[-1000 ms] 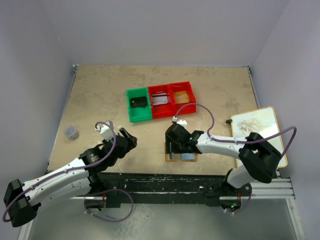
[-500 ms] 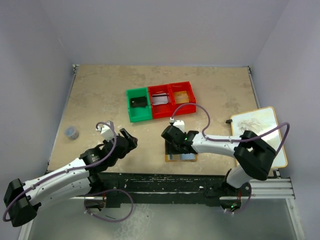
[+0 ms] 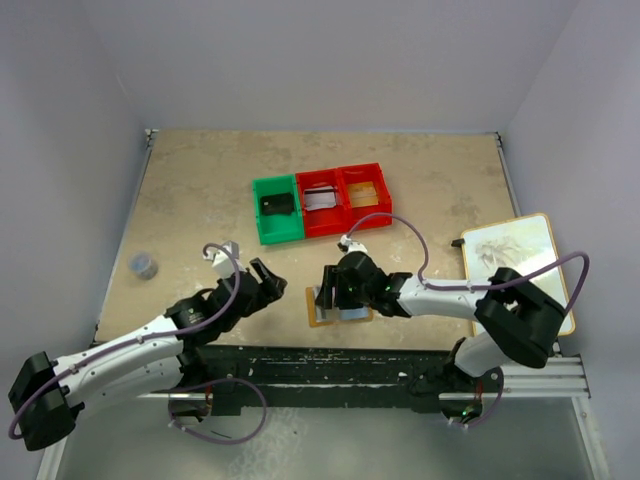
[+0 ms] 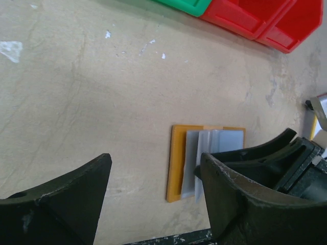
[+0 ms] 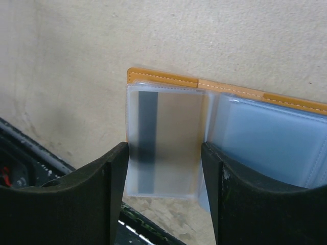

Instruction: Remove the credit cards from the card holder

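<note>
Open card holder low in the middle, both grippers spread wide.

In the top view the orange card holder [image 3: 340, 313] lies open and flat on the table [image 3: 200, 200], low in the middle of the picture. The right gripper [image 3: 327, 293] hangs over its left half with its fingers [image 5: 97, 204] spread apart. In the right wrist view a clear pocket [image 5: 168, 178] sits between them, about as wide as the gap, and a card [image 5: 162, 135] with a dark stripe is inside it. The left gripper [image 3: 270, 282] is just left of the holder, not touching it, and its fingers are spread too. Higher up, a green bin [image 3: 280, 236] holds a black card [image 3: 277, 204]. Two red bins [image 3: 325, 229] sit beside it on the right, one with a pale card [image 3: 320, 198] and one with a gold-tan card [image 3: 366, 192].
</note>
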`<move>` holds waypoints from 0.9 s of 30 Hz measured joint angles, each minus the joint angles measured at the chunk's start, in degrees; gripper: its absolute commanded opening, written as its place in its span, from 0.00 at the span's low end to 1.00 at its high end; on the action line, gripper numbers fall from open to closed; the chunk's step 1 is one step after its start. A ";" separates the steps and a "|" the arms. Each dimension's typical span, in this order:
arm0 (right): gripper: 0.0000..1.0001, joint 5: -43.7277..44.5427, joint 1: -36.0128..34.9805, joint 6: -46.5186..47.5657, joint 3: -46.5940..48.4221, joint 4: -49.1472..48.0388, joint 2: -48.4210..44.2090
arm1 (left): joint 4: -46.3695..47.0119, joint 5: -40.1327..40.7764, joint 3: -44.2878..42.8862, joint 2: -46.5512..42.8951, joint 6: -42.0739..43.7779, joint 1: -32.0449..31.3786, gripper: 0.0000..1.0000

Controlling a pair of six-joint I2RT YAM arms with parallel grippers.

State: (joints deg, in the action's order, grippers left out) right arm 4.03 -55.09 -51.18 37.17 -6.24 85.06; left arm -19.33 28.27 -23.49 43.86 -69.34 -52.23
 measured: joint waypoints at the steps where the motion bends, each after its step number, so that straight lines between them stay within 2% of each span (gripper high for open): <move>1: 0.63 -0.90 0.37 -0.15 -0.59 -1.33 -0.09 | 1.14 -0.87 0.37 0.17 0.20 0.00 0.68; 5: 0.62 -4.07 1.57 -0.50 -2.12 -5.22 -0.07 | 5.99 -4.66 2.10 0.81 1.25 0.00 0.66; 16: 0.62 -9.62 4.50 -1.88 -5.95 -12.44 -0.39 | 24.44 -17.38 8.04 5.60 1.53 -0.55 0.46; 27: 0.62 -11.15 5.66 -2.38 -6.71 -13.81 -0.48 | 34.42 -16.63 9.75 13.33 1.44 -10.19 0.36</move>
State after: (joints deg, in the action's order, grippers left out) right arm -7.11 -49.43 -53.56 30.46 -20.05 84.58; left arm 15.09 11.64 -13.74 57.19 -67.90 -62.41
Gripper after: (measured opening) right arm 0.621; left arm 0.391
